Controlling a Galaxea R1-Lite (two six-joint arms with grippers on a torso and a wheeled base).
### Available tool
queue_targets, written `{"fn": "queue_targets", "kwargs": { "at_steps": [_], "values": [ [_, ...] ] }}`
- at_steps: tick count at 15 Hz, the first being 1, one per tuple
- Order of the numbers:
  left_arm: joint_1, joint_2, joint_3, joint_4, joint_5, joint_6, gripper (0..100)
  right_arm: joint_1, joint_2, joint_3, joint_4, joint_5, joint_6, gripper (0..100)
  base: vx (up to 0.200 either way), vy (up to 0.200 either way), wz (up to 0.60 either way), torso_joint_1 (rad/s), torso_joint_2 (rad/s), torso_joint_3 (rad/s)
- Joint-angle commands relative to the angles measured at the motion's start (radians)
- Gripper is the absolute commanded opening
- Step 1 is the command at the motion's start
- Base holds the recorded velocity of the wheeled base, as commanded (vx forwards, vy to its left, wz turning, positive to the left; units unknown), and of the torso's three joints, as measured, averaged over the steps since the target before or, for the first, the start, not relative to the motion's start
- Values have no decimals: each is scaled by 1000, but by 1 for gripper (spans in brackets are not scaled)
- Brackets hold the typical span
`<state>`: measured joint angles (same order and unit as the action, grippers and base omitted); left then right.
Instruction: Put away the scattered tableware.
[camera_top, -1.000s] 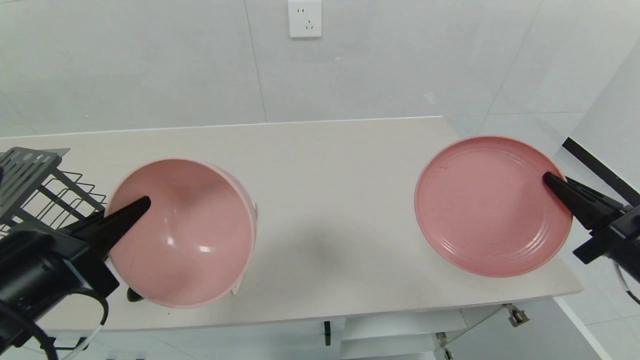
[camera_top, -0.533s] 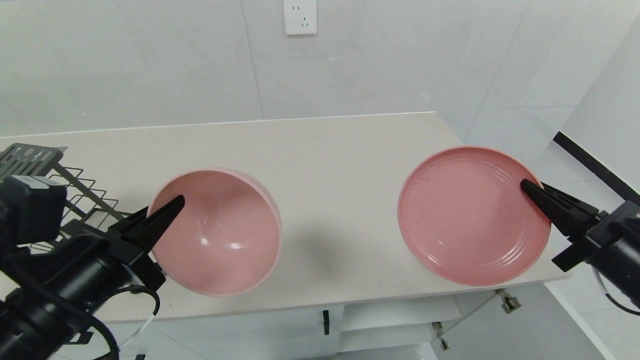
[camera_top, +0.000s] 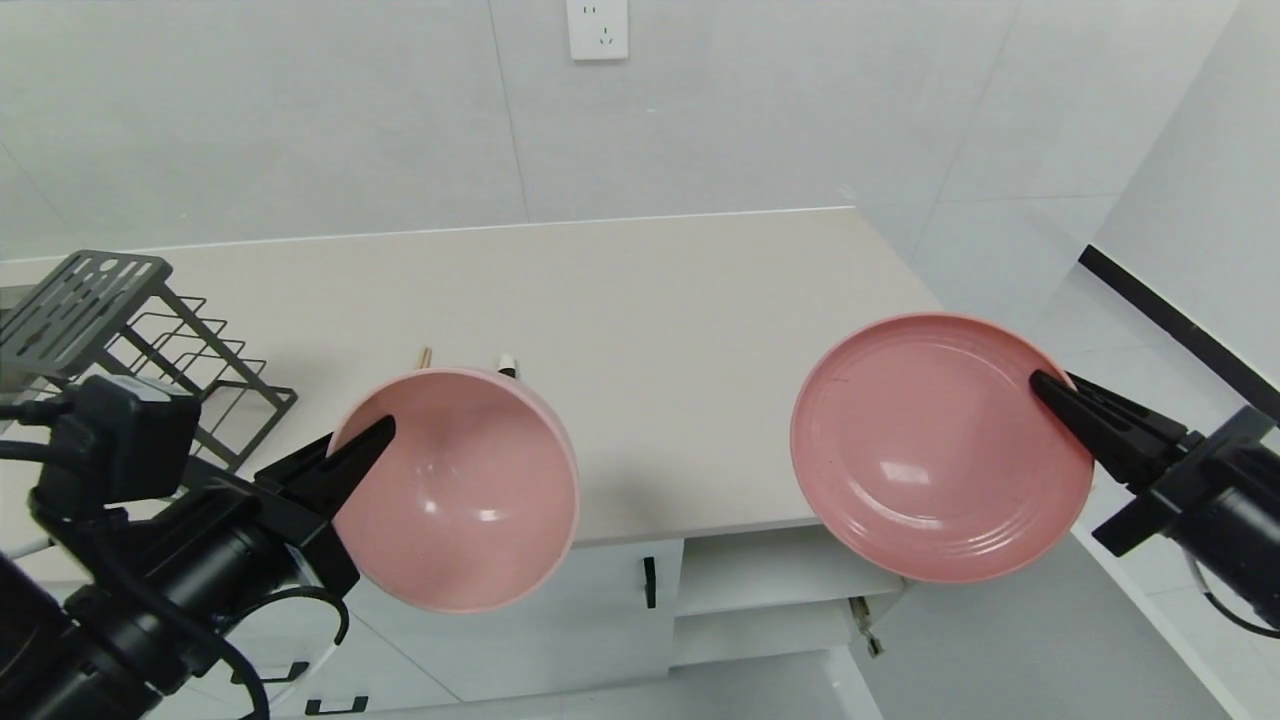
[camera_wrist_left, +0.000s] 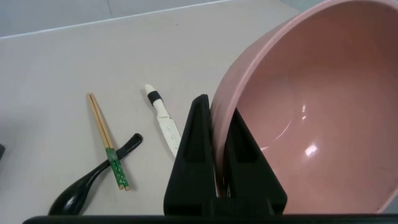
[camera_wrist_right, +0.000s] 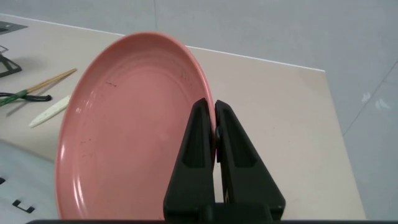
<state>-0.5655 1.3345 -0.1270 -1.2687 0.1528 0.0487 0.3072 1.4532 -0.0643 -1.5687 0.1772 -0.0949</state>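
Left gripper pinches the bowl rim. Bowl is tilted and raised over the worktop front edge. Right gripper is clamped on the plate rim. Plate is tilted, near the worktop's front right corner, well apart from the bowl. Chopsticks cross the spoon on the worktop beyond the bowl. Rack stands at the left.
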Motion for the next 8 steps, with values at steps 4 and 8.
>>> {"fn": "queue_targets", "kwargs": {
  "at_steps": [4,8],
  "values": [
    [-4,5,6,-24,-1,2,0,1,-5,0,-2,1,-2,0,0,-150,0,-3,1,2],
    [-4,3,12,-24,-2,0,0,1,-4,0,-2,1,-2,0,0,-150,0,5,3,3]
  ]
}}
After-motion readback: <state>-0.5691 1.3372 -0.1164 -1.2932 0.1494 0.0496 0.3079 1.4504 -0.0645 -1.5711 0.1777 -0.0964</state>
